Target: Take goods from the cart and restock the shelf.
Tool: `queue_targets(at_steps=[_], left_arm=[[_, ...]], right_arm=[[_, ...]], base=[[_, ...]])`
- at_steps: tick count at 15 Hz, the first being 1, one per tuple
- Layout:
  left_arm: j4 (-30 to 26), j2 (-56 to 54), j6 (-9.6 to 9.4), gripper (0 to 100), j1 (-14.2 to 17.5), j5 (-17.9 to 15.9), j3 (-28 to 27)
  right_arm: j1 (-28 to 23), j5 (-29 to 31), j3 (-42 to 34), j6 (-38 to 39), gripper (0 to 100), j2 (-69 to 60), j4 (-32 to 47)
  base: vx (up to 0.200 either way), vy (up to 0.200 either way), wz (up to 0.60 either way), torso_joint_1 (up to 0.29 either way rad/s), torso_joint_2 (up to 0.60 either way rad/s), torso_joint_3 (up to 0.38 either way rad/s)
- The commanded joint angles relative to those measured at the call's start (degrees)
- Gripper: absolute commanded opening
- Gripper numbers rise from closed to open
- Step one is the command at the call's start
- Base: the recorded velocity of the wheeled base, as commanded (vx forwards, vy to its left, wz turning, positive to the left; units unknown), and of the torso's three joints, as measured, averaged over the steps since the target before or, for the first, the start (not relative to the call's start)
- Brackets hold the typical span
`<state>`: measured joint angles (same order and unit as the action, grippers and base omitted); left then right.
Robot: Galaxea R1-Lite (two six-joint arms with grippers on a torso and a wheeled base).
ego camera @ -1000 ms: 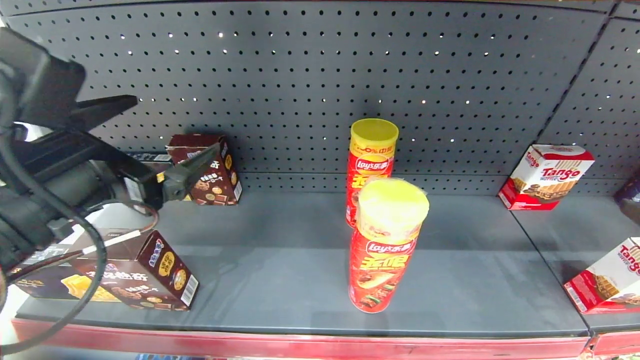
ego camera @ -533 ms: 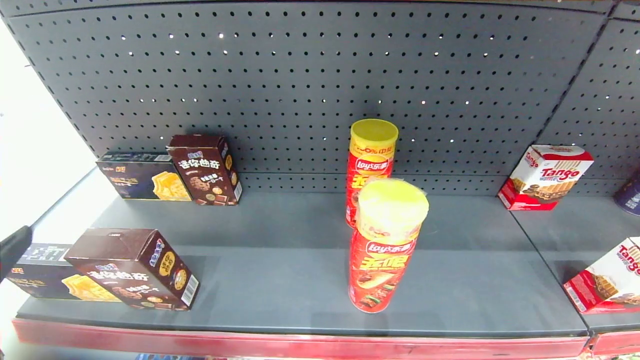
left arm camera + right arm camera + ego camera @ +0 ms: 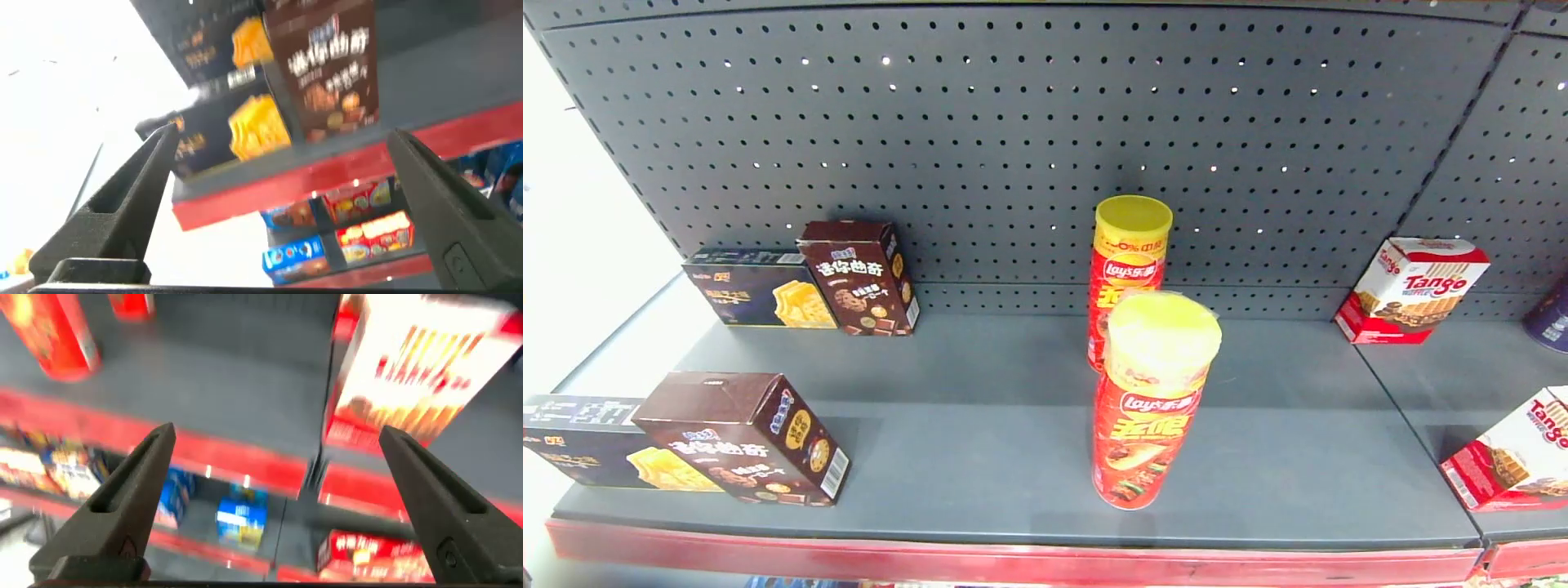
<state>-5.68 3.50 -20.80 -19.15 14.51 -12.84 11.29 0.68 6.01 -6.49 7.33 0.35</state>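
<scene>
**Grippers wide, shelf part-stocked**

Head view: the grey shelf (image 3: 980, 441), red-lipped, backs onto a pegboard (image 3: 1013, 122). Two cans (image 3: 1156, 400) stand mid-shelf, one before the other. Cookie boxes (image 3: 858, 278) and dark boxes (image 3: 756, 287) sit left, wafer boxes (image 3: 1417, 287) right.

Left wrist view: the left gripper (image 3: 284, 135), fingers spread wide and holding nothing, faces a cookie box (image 3: 327, 73) at the shelf's edge; packets (image 3: 364, 233) lie below it.

Right wrist view: the right gripper (image 3: 278, 433), equally wide and empty, faces a wafer box (image 3: 425, 367).

Front can (image 3: 1156, 400) stands before rear can (image 3: 1131, 261) (middle of shelf (image 3: 980, 441)); cookie boxes (image 3: 743, 437) left, wafer boxes (image 3: 1413, 290) right.
</scene>
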Motion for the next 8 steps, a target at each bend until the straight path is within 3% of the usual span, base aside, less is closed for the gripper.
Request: queue_targets(at_steps=[1,2,4,6,7,8], left_arm=[[0.9,-3.5,0.41,100,1.0,0.2,6.5],[1.3,-3.5,0.32,100,1.0,0.3,7.7],[3.0,-2.5,0.76,100,2.0,3.2,9.7],[3.0,1.1,3.31,100,3.7,4.8,9.8],[3.0,3.0,3.39,100,9.4,5.4,9.8],[3.0,3.0,3.39,100,9.4,5.4,9.8]], right_arm=[[-0.3,0.5,-4.5,0.0,100,-1.5,-0.1],[-0.7,0.5,-4.3,0.0,100,-1.1,0.0],[-7.1,3.7,-4.3,0.8,100,4.7,0.1],[-10.1,3.4,-4.3,1.4,100,8.2,0.1],[-9.6,3.4,-4.4,1.6,100,7.7,-0.1],[-9.6,3.4,-4.4,1.6,100,7.7,-0.1]], base=[[0.000,0.000,0.00,0.000,0.00,0.000],[0.000,0.000,0.00,0.000,0.00,0.000],[0.000,0.000,0.00,0.000,0.00,0.000],[0.000,0.000,0.00,0.000,0.00,0.000],[0.000,0.000,0.00,0.000,0.00,0.000],[0.000,0.000,0.00,0.000,0.00,0.000]])
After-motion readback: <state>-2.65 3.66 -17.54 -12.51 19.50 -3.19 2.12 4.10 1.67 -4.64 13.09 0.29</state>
